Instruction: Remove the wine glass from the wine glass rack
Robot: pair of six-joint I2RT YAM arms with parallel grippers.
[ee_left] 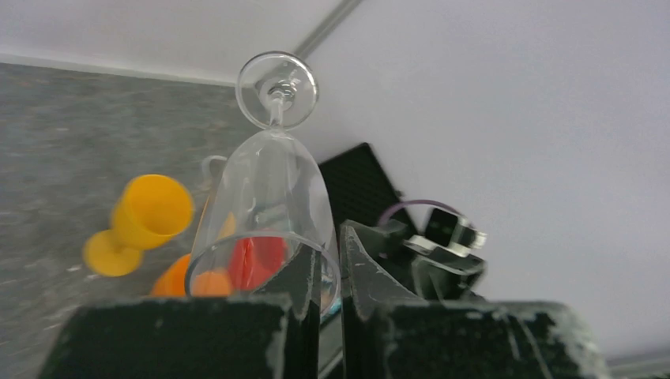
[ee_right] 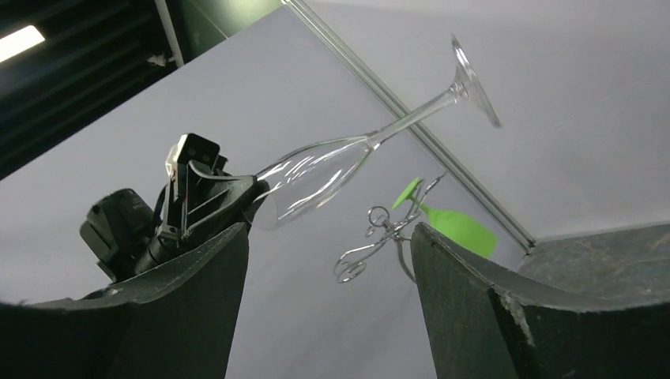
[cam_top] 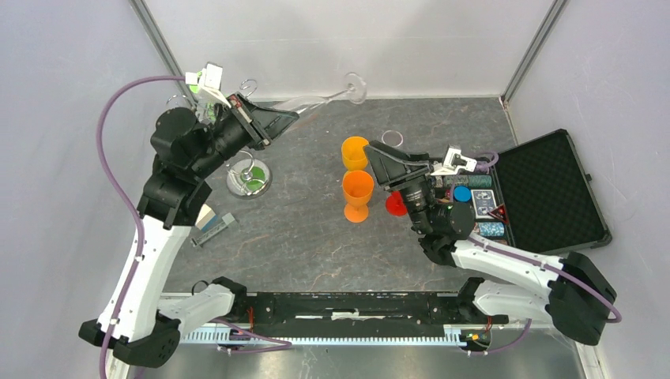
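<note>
While left hand grips wine glass, case holds chips.

1. Wine glass: totally clear, no tint at all.
2. Wine glass rack: shiny silver wire, and the other glass is bright green.
3. One goblet is yellow-orange, the second goblet a deeper orange, and the cup is red.
4. Table: dark grey, pale marble-ish veins.
5. Case: black, with a dimpled grid lining.
6. Cable: purple.
</note>
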